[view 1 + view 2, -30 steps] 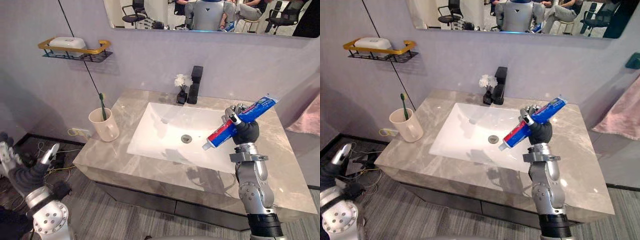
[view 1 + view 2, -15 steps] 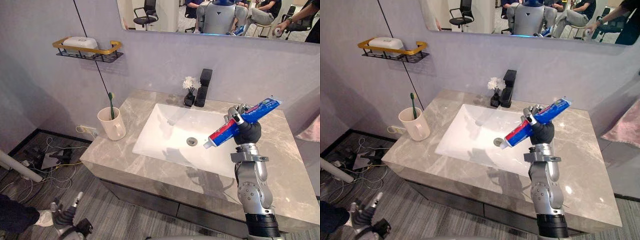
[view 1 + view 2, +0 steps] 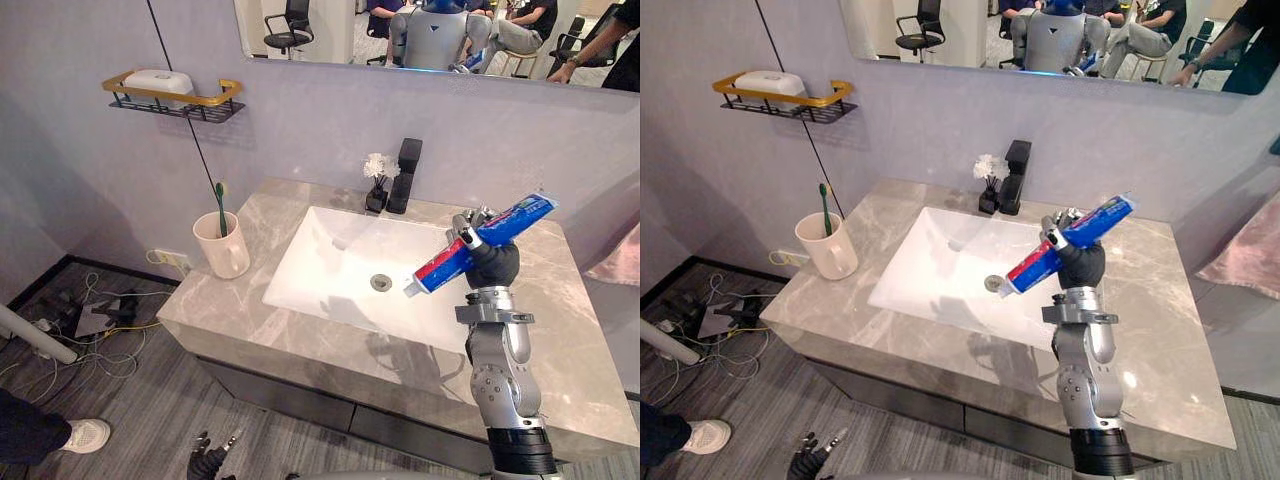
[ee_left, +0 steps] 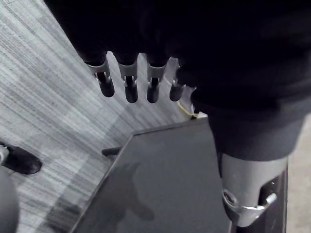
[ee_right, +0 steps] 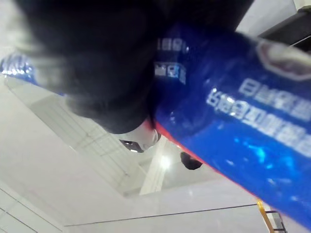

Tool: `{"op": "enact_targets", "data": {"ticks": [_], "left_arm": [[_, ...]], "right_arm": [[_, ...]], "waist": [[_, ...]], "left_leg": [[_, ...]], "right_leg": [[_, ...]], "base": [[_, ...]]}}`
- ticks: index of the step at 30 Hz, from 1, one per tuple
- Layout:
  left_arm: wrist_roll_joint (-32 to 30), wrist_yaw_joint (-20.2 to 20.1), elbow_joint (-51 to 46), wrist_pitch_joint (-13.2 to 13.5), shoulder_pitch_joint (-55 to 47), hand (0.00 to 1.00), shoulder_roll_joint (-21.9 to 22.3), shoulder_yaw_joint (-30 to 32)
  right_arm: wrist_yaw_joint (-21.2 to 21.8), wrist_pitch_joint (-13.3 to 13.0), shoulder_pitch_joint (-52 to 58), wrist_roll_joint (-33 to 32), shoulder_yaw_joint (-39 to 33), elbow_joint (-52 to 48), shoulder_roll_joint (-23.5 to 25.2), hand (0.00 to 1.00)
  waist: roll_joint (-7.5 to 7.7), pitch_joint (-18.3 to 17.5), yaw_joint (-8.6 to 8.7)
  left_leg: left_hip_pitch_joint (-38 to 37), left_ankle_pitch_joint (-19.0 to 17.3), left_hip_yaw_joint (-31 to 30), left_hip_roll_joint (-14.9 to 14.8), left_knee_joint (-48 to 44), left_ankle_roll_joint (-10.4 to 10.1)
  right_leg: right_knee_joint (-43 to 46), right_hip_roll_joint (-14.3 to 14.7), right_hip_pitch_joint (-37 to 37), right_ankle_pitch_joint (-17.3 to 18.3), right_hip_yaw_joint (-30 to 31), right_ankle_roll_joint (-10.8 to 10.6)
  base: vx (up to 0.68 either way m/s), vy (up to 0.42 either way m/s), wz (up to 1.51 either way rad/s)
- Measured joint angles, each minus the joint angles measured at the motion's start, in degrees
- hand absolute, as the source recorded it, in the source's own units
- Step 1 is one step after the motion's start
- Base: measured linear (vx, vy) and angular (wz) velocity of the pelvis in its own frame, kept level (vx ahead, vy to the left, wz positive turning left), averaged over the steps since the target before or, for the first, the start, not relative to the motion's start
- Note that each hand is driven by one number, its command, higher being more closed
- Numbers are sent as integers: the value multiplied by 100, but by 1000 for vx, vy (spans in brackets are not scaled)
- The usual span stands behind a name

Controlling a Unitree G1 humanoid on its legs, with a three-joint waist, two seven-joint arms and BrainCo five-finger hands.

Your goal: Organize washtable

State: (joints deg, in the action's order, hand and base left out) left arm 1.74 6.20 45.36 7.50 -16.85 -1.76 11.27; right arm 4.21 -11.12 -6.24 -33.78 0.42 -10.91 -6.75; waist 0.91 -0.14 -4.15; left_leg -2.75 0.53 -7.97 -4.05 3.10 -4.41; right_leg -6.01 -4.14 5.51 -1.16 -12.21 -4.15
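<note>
grey-veined marble washtable (image 3: 300, 325) looked only partly sorted. a cream cup (image 3: 228, 250) with a green toothbrush (image 3: 220, 205) in it stood at about 9 o'clock of the white basin (image 3: 330, 250), and the black faucet (image 3: 403, 175) sat at 12 o'clock. the blue-and-red toothpaste tube (image 3: 480, 245) was not yet set down anywhere. by my reading, the step left was to carry it across the basin to the cup, or to some other resting place.

the tube was up in the air at roughly 3 o'clock of the drain, over the basin's edge. the right hand (image 3: 492, 265) had its fingers curled round the tube's middle. the cap end slanted down toward 8 o'clock and the flat end rose toward 2 o'clock past the hand. the left hand (image 4: 130, 90) hung low by the floor, fingers loose and holding nothing.
</note>
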Motion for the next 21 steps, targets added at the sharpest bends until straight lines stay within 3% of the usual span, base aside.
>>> {"op": "enact_targets", "data": {"ticks": [5,9,15,21], "left_arm": [[-27,-5,26,3,65,0,-98,-224],[-35,-2,25,37,135,0,-151,-423],[-122,-6,19,60,178,0,-252,-604],[-247,-121,14,67,203,0,-444,-927]], "right_arm": [[-264,-118,-580,433,262,-1,-5,100],[-569,-170,-1131,1069,381,1,-33,100],[-795,-181,-2220,1642,810,187,-131,100],[-959,-214,-3394,2151,1154,987,-183,100]], "waist": [[-3,135,-40],[13,183,-254],[63,298,-355],[153,360,-620]], "left_leg": [[2,0,1,-5,1,0],[16,1,3,-4,4,1],[39,2,-53,0,4,1],[102,5,-167,8,5,2]], "right_leg": [[2,6,1,-4,4,3],[21,5,16,-8,9,5],[25,5,25,-6,-36,3],[26,3,24,3,-146,-6]], "base": [[0,0,0],[0,0,0],[0,0,4],[-5,-1,10]]}}
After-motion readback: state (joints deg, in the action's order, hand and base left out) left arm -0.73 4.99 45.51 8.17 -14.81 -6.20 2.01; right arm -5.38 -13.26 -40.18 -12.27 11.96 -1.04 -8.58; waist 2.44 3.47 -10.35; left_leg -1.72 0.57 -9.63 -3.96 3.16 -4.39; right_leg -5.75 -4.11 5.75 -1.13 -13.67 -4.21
